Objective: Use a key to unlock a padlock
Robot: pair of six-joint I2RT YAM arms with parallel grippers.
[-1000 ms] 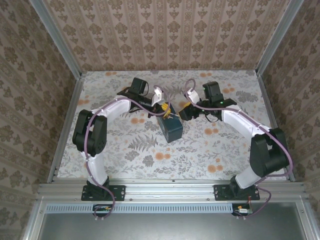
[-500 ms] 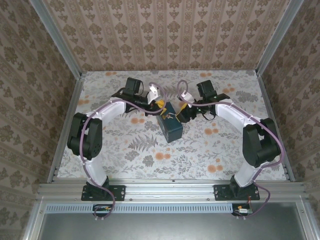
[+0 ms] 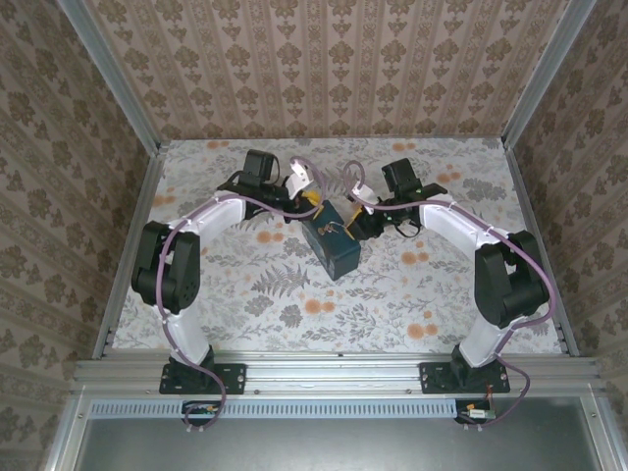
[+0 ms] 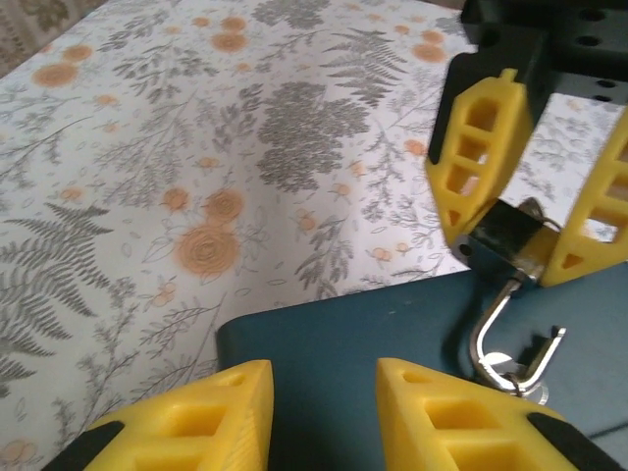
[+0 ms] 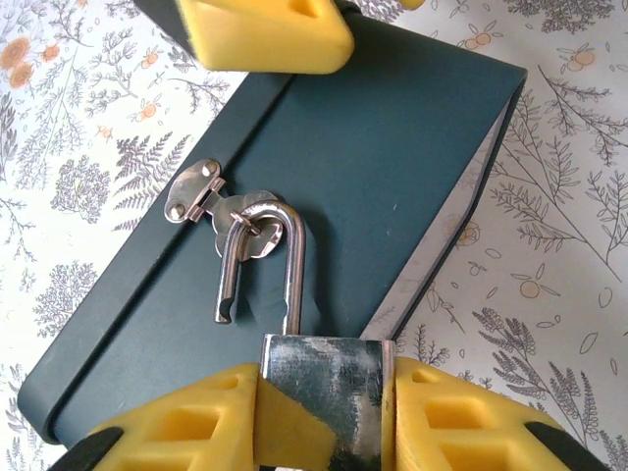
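Note:
The silver padlock (image 5: 334, 378) lies on the dark-blue box (image 5: 392, 147), and my right gripper (image 5: 326, 388) is shut on its body. Its shackle (image 5: 292, 257) stands open with one end free, hooked through the box's small metal latch (image 5: 196, 191). In the left wrist view the shackle (image 4: 505, 339) hangs below the right gripper (image 4: 520, 240). My left gripper (image 4: 324, 378) is open over the box lid (image 4: 373, 334), with nothing between its fingers. From above, the left (image 3: 312, 203) gripper is at the box's far end (image 3: 332, 243), the right one at its right side. The key is in the padlock.
The box sits mid-table on a floral cloth (image 3: 294, 294). Patterned walls (image 3: 324, 69) and metal frame posts (image 3: 137, 226) close in the back and sides. Open cloth lies in front of the box toward the arm bases.
The right gripper's jaws have closed onto the padlock body. The left gripper moved slightly left and toward the back, and its jaws opened a little.

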